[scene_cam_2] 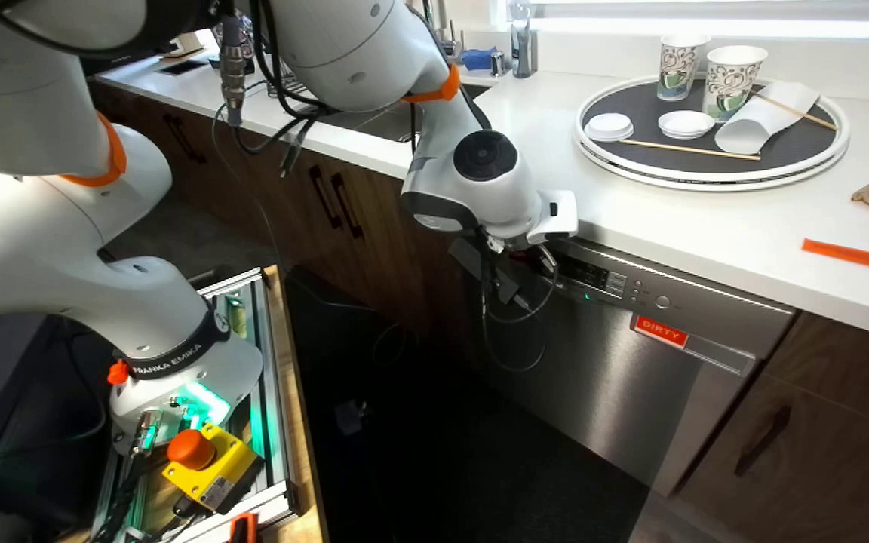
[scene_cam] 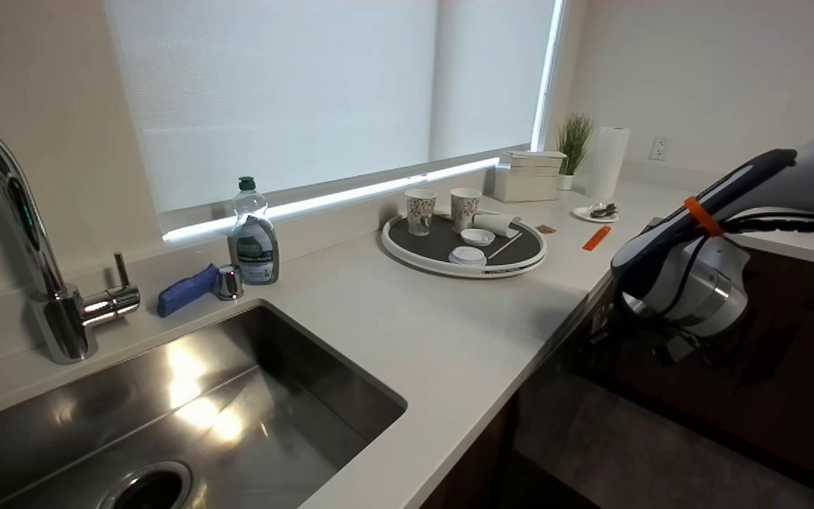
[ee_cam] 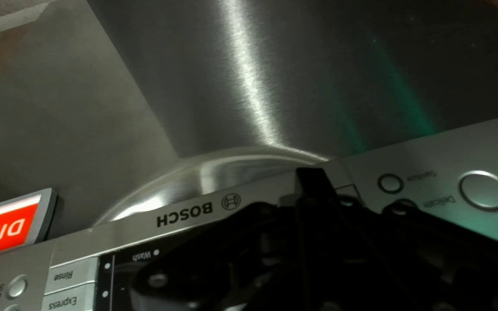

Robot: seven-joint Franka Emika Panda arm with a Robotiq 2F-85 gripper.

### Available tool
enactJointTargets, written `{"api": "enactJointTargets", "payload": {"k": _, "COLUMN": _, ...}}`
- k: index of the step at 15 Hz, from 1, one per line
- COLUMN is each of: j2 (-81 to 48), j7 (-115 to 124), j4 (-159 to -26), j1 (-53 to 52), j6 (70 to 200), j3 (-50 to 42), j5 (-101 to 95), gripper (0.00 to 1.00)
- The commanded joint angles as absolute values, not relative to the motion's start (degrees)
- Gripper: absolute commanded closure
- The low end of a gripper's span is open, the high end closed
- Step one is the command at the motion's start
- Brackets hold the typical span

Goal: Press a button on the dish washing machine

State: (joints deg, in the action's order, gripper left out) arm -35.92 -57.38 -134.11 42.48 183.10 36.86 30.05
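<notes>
The dish washing machine [scene_cam_2: 600, 377] is a stainless steel BOSCH appliance under the counter in an exterior view, with a control strip along its top. It fills the wrist view [ee_cam: 180, 77], its lettering upside down. A round Off button [ee_cam: 484, 190] and a smaller Sanitize button [ee_cam: 390, 183] lie right of my gripper [ee_cam: 311, 179]. Rinse and Express keys [ee_cam: 69, 276] lie left. My gripper is shut and empty, its dark tips in front of the control strip beside the BOSCH logo. A button below Sanitize is partly hidden behind it. Contact cannot be told.
The white counter [scene_cam_2: 676, 226] overhangs the machine. A round tray [scene_cam_2: 713, 181] with paper cups stands on it. A red DIRTY sign [scene_cam_2: 661, 330] is on the machine's front. A bulging handle recess [ee_cam: 214, 172] borders the strip. A sink [scene_cam: 266, 396] lies along the counter.
</notes>
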Motion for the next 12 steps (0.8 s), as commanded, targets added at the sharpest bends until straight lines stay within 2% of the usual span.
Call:
{"api": "enactJointTargets", "payload": {"k": 1, "j2": -38.86, "j7": -57.37, "j4": -133.20, "j1": 45.17, "j6": 184.85, "j3": 39.70, "j5": 30.69, "gripper": 1.00}}
{"api": "enactJointTargets", "payload": {"k": 7, "j2": -39.73, "j7": -57.33, "j4": -133.38, "j1": 48.25, "j6": 183.15, "j3": 42.24, "j5": 30.30, "gripper": 1.00}}
{"api": "enactJointTargets", "payload": {"k": 8, "j2": -39.73, "j7": -50.16, "j4": -134.62, "j1": 49.39, "j6": 183.14, "j3": 41.74, "j5": 20.68, "gripper": 1.00}}
{"api": "enactJointTargets", "payload": {"k": 12, "j2": -37.37, "j7": -44.75, "j4": -136.10, "j1": 46.84, "j6": 179.34, "j3": 36.70, "j5": 8.38, "gripper": 1.00}}
